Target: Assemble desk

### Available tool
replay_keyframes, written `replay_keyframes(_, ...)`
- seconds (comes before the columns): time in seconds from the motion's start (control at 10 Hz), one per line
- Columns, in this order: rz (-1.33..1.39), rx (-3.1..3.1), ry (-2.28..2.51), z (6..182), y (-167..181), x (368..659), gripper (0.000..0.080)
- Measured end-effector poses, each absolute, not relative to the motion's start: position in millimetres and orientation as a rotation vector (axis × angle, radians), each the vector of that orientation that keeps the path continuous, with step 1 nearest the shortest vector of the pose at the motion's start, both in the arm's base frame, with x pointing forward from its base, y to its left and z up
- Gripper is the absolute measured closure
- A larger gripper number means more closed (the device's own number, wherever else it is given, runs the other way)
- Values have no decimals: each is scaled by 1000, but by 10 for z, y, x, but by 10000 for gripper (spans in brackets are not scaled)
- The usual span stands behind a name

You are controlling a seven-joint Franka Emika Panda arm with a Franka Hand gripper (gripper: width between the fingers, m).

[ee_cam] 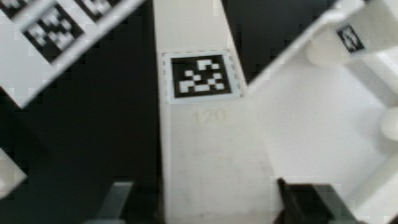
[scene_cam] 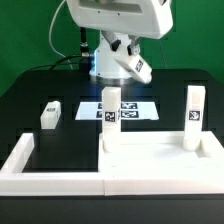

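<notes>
The white desk panel [scene_cam: 160, 165] lies at the front towards the exterior view's right, and its rimmed surface [ee_cam: 320, 130] also fills one side of the wrist view. Two tagged legs stand upright on it, one at a far corner [scene_cam: 110, 115] and one further right [scene_cam: 192, 115]. My gripper [ee_cam: 214, 207] is shut on another leg, with a dark finger [ee_cam: 121, 205] pressed against each side. In the exterior view the tilted hand [scene_cam: 130, 66] sits well above and behind the first leg. A fourth leg [scene_cam: 50, 113] lies loose on the black table.
The marker board [scene_cam: 128, 108] lies flat behind the panel, and its tags [ee_cam: 54, 28] show beside the held leg. A long low white border wall [scene_cam: 40, 170] runs along the front and up the exterior view's left.
</notes>
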State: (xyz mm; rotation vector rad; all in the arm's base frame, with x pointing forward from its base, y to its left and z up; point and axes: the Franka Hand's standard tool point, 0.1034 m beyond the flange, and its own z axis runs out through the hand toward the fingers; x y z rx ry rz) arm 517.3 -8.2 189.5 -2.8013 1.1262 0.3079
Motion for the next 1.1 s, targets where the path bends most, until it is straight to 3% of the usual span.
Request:
replay_keyframes(0.3, -193, -2976, 1030, 1851, 32, 5540, 509)
replay_keyframes(0.5, -471, -2985, 929, 2042, 318, 5819, 509)
replay_keyframes(0.9, -691, -2857, 911, 1953, 738, 5838, 509)
replay_keyframes(1.1, -697, -2891, 805, 1947, 771, 5871, 509)
